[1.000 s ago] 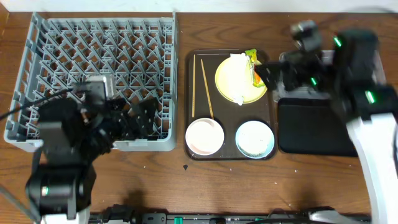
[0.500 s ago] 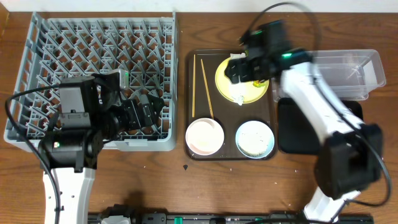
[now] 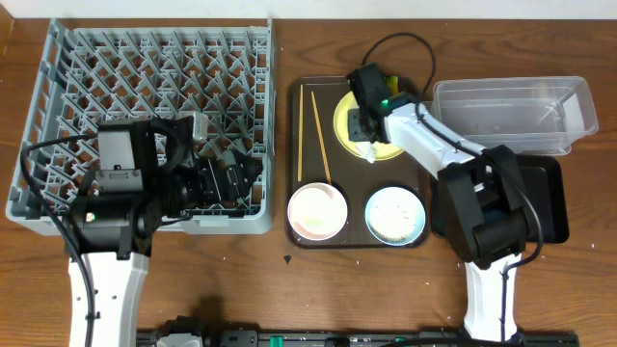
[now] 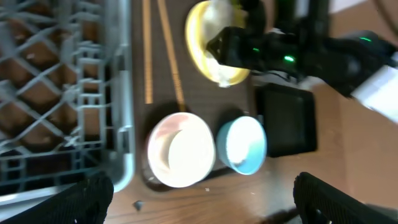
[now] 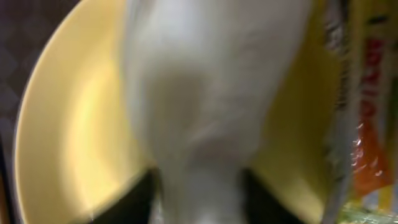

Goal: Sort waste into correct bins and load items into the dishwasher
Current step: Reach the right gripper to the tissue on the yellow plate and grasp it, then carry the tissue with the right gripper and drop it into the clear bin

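Observation:
The crumpled white napkin (image 5: 211, 93) lies on the round yellow plate (image 3: 345, 120) on the brown tray. My right gripper (image 3: 364, 127) is down on the plate, its dark fingers (image 5: 140, 199) pressed against both sides of the napkin. The yellow-green and orange wrapper (image 5: 367, 124) lies just right of it. Two chopsticks (image 3: 301, 135) lie left of the plate, with the white bowl (image 3: 317, 211) and the light blue bowl (image 3: 395, 214) in front. My left gripper (image 4: 202, 205) hangs open and empty over the front right of the grey dish rack (image 3: 145, 77).
The brown serving tray (image 3: 292, 154) stands between the rack and the bins. The clear tub (image 3: 511, 116) sits at the back right, the black tray (image 3: 545, 207) in front of it, partly under my right arm. A small dark speck (image 3: 287, 258) lies on the table.
My right arm has come down from high above the right edge of the yellow plate onto it, and its jaws have narrowed onto the napkin. The left arm has shifted only slightly.

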Action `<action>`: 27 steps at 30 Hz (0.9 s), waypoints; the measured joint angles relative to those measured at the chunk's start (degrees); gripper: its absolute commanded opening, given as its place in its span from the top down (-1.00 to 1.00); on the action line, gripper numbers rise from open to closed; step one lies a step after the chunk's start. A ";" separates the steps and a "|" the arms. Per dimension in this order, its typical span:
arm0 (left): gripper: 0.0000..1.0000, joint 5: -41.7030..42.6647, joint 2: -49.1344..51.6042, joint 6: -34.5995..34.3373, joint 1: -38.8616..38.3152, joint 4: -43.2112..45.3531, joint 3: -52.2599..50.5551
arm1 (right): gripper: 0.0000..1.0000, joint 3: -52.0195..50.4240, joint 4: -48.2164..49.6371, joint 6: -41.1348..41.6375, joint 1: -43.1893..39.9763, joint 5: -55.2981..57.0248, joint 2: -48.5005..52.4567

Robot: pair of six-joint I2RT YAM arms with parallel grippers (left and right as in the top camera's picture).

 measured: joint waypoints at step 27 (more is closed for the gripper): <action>-0.87 -10.14 -19.67 9.05 -0.13 2.58 0.11 | 0.98 0.37 -11.80 26.67 -22.93 -1.29 -17.77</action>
